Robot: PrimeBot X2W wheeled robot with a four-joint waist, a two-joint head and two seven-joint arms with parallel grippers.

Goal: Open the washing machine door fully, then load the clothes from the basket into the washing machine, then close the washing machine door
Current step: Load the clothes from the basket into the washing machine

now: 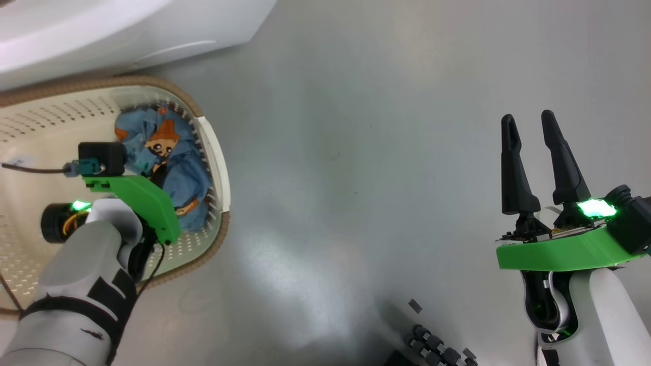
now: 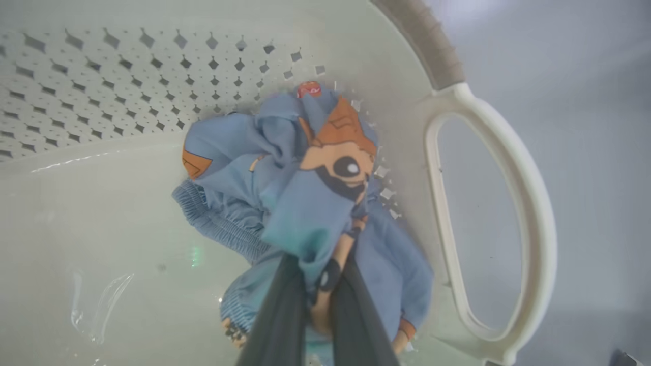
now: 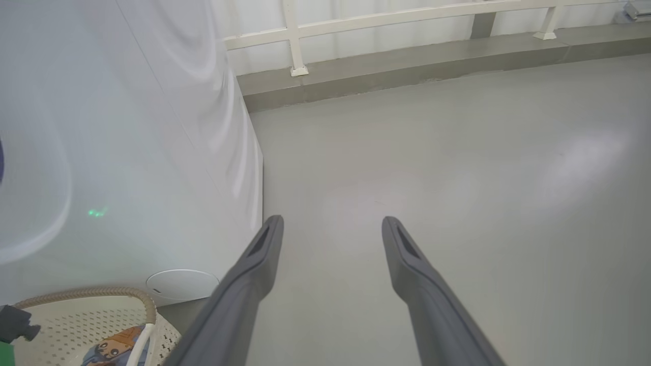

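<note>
The cream basket (image 1: pixel 218 168) with a brown rim stands on the floor at the left, and its white handle (image 2: pixel 529 213) shows in the left wrist view. Inside lie light blue clothes (image 1: pixel 170 173) with orange-brown bear prints, bunched against the basket's right wall. My left gripper (image 2: pixel 319 277) reaches down into the basket, shut on a fold of the blue clothes (image 2: pixel 310 203). The washing machine (image 1: pixel 101 30) is a white body at the top left; its side (image 3: pixel 127 152) fills the left of the right wrist view. My right gripper (image 1: pixel 531 132) hangs open over bare floor at the right. The washing machine door is partly in view at the left edge of the right wrist view.
Grey floor (image 1: pixel 356 152) spreads between basket and right arm. A low white railing (image 3: pixel 407 20) and a grey kerb run along the far wall. A round white cap (image 3: pixel 182 283) sits low on the machine's side. Part of my base (image 1: pixel 432 351) shows at the bottom edge.
</note>
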